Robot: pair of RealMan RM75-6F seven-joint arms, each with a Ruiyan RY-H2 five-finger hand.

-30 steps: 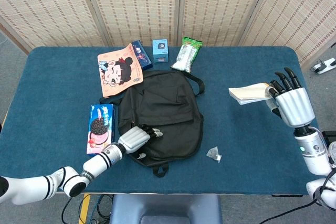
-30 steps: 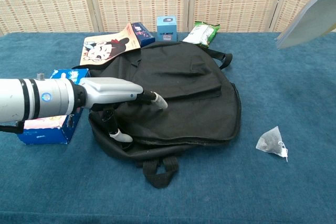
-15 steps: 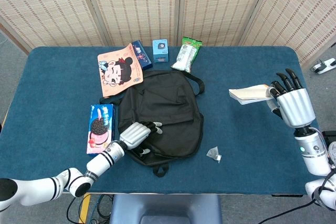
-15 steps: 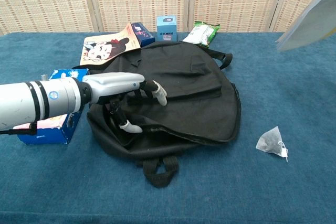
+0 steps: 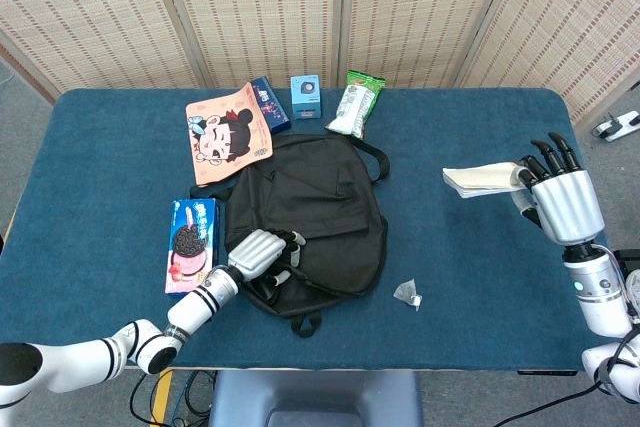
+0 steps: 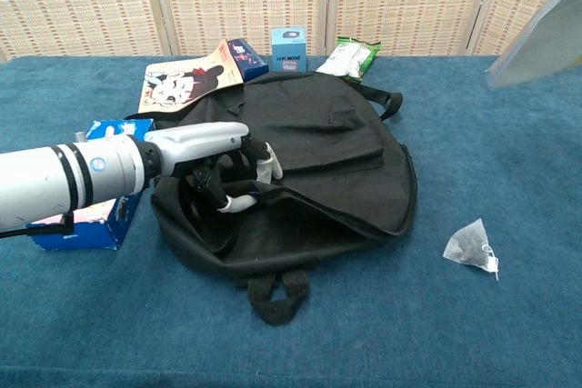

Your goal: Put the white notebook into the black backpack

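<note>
The black backpack (image 5: 315, 212) lies flat in the middle of the blue table (image 5: 100, 167), also in the chest view (image 6: 318, 161). My left hand (image 5: 262, 252) grips the upper flap at the bag's near-left edge (image 6: 218, 156) and lifts it, so a dark opening gapes along the front. My right hand (image 5: 560, 197) holds the white notebook (image 5: 483, 179) in the air over the table's right side, well clear of the bag. In the chest view only a corner of the notebook (image 6: 541, 34) shows at the upper right.
A blue cookie box (image 5: 190, 242) lies just left of the bag. A cartoon-face pouch (image 5: 228, 132), a small blue box (image 5: 306, 97) and a green-and-white snack pack (image 5: 357, 107) sit behind it. A small pyramid tea bag lies to the bag's right.
My left hand has closed on the bag's flap and pulled it up and back, widening the opening. The right hand with the notebook has drifted slightly right.
</note>
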